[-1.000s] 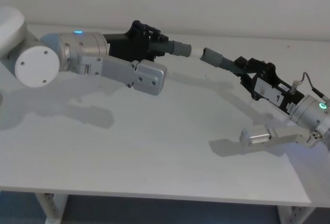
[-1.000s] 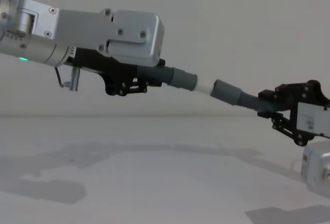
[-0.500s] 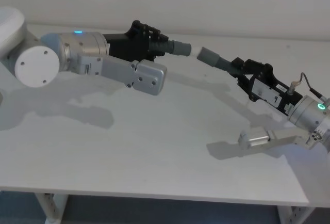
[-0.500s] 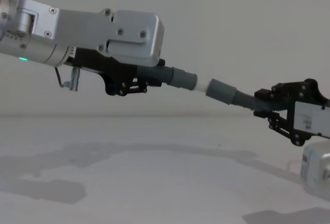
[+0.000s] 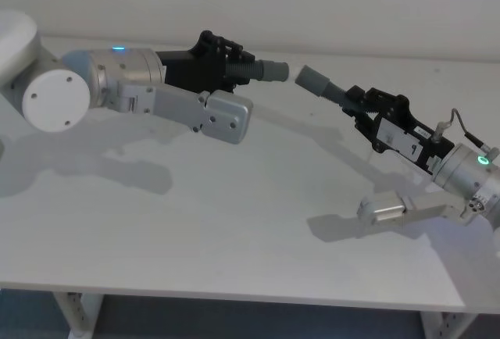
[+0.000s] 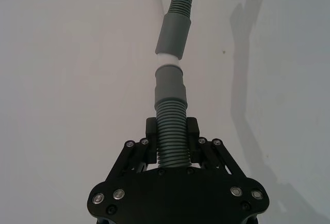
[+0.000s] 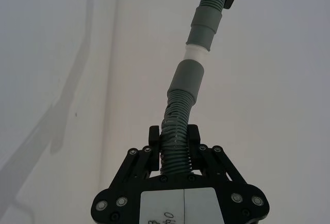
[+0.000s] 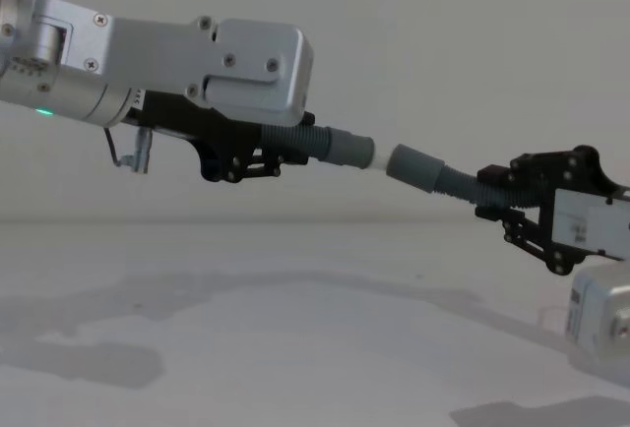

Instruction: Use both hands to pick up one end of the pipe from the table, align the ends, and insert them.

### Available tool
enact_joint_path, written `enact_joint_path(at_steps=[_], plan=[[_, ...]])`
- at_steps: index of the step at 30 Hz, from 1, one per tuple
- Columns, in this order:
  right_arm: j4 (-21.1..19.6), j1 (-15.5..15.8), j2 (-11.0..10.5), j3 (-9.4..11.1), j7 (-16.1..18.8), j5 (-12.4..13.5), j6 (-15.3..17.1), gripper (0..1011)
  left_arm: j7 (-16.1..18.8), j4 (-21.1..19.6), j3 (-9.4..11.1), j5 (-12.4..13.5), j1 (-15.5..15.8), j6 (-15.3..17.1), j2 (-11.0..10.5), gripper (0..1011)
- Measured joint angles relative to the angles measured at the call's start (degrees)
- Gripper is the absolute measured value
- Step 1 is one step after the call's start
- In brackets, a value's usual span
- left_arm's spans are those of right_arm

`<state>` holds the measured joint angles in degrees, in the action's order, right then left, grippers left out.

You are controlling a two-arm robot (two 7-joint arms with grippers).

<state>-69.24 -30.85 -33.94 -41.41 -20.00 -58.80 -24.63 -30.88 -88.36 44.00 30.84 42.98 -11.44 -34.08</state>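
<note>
Both pieces of the pipe are held in the air above the white table (image 5: pixel 234 230). My left gripper (image 5: pixel 225 66) is shut on the ribbed part of one piece (image 8: pixel 295 142), and its smooth cuff (image 5: pixel 273 70) points right. My right gripper (image 5: pixel 357 103) is shut on the other ribbed piece (image 8: pixel 458 184), and its wider sleeve (image 5: pixel 311 81) points left. The ends meet nearly in line. A short band of the whitish tip (image 6: pixel 167 59) shows between cuff and sleeve (image 7: pixel 187 81). In the chest view only a sliver of the tip (image 8: pixel 379 160) shows.
The left arm's silver link (image 5: pixel 215 116) sits on the near side of its gripper. The right arm's silver link (image 5: pixel 391 209) lies low over the table at the right. The table's front edge (image 5: pixel 234 290) runs along the bottom, and a pale wall stands behind the far edge.
My right gripper has carried its piece to the left and slightly up, sliding the sleeve over the whitish tip, so less of the tip shows. The left arm has held still.
</note>
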Motion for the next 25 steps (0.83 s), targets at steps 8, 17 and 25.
enact_joint_path(at_steps=[8,17,25], plan=[[-0.12,0.00,0.12,0.06,0.05,0.09,-0.13,314,0.00,0.00,0.00,0.00,0.00,0.00,0.00,327],[-0.18,0.00,0.17,0.08,0.09,0.14,-0.18,314,0.00,0.00,0.00,-0.01,0.00,0.00,0.00,327],[-0.23,0.00,0.22,0.08,0.09,0.20,-0.22,314,0.00,0.00,0.00,0.00,0.00,-0.01,0.00,327]])
